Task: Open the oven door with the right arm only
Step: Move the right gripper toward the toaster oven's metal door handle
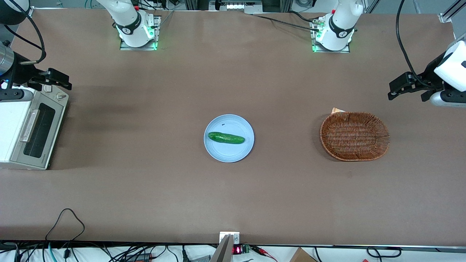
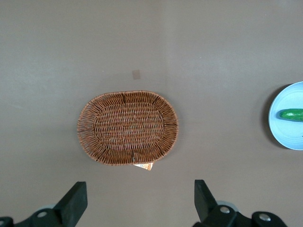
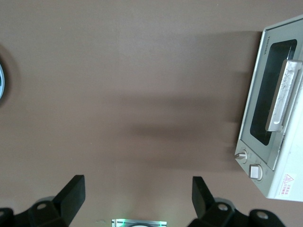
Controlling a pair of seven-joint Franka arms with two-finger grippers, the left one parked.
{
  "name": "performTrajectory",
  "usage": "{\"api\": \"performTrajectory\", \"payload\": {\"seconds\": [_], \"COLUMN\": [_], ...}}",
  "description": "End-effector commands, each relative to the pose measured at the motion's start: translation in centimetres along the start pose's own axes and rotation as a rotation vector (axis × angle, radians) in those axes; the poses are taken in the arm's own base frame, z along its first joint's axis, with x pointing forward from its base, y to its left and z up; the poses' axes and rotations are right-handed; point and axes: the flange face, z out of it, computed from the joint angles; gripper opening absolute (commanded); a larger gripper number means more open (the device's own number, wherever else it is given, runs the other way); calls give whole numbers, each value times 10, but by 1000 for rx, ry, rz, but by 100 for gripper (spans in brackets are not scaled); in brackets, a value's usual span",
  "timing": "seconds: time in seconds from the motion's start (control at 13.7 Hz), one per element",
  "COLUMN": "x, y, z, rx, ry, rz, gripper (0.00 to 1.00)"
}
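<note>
Counter (image 1: 233,196), brown: white oven (image 1: 14,127) at the working arm's end, door (image 1: 36,135) shut, bar handle (image 1: 30,125) on it. Right arm (image 1: 14,69) above the oven's knob end, black claw (image 1: 60,80) spread, touching nothing. Mid-counter: blue plate (image 1: 229,153) bearing cucumber (image 1: 226,138); wicker basket (image 1: 354,136) toward the parked arm's end.
</note>
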Motion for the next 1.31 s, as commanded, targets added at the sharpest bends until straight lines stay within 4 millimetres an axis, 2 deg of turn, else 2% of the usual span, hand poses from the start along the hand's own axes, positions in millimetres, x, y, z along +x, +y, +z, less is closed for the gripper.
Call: {"api": "performTrajectory", "payload": {"seconds": [0.0, 0.07, 0.15, 0.22, 0.37, 0.58, 0.66, 1.02, 1.24], "x": [0, -1, 0, 0, -1, -1, -1, 6, 20], "y": [1, 3, 4, 5, 6, 6, 6, 12, 25], "z": [-5, -6, -4, -1, 0, 0, 1, 11, 32], "rx": [-9, -22, -34, -51, -50, -50, -49, -107, -245], "ry": [-11, -11, -11, -23, -29, -34, -35, -45, -86], "rz": [19, 20, 19, 18, 21, 23, 24, 39, 28], "gripper": [100, 99, 91, 67, 35, 5, 0, 0, 0]}}
